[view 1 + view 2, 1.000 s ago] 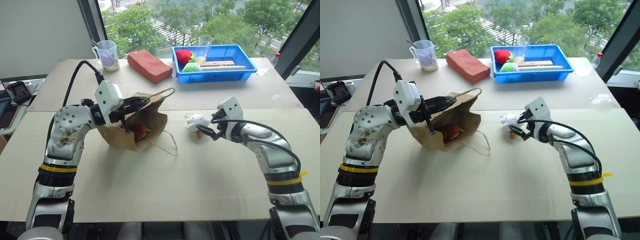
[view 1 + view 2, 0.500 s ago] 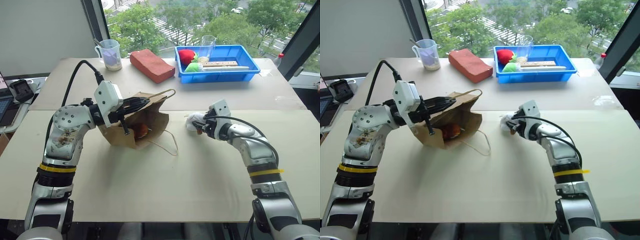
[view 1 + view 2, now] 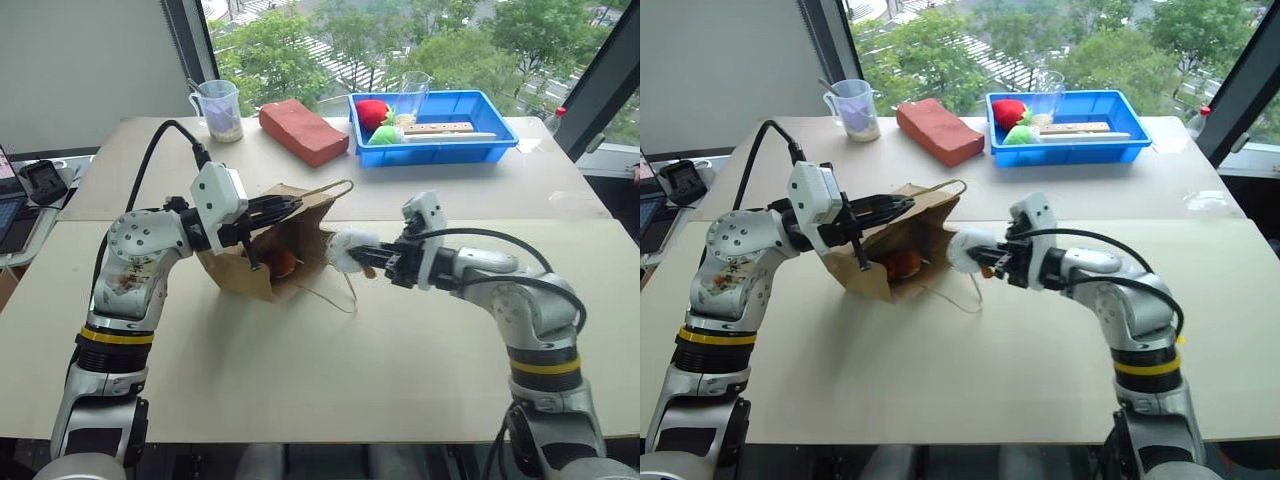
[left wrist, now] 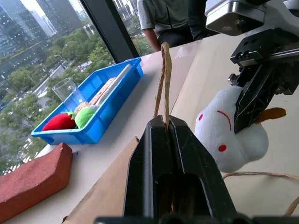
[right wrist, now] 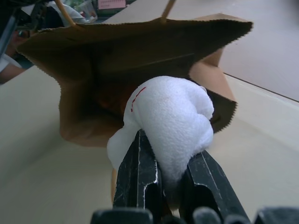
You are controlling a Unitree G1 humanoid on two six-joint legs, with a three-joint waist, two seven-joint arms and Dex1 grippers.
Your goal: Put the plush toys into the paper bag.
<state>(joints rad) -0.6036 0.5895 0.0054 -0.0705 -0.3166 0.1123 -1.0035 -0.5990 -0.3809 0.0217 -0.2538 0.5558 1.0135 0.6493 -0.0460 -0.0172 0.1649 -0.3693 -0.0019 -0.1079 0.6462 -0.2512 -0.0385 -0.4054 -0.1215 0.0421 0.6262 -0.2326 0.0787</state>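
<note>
Now the white toy is off the tabletop and at the bag's mouth.

The left claw (image 3: 283,207) stays clamped on the paper bag's (image 3: 300,245) cord handle, holding the mouth open, with the orange-brown toy (image 3: 281,262) already inside. The right claw (image 3: 372,262), open a second ago, has closed on the white toy (image 3: 347,249) and carried it left to just beside the opening; it probably goes in next.

Right tool (image 3: 372,262) grips white plush toy (image 3: 346,248) beside paper bag (image 3: 283,245) (mouth open).
</note>
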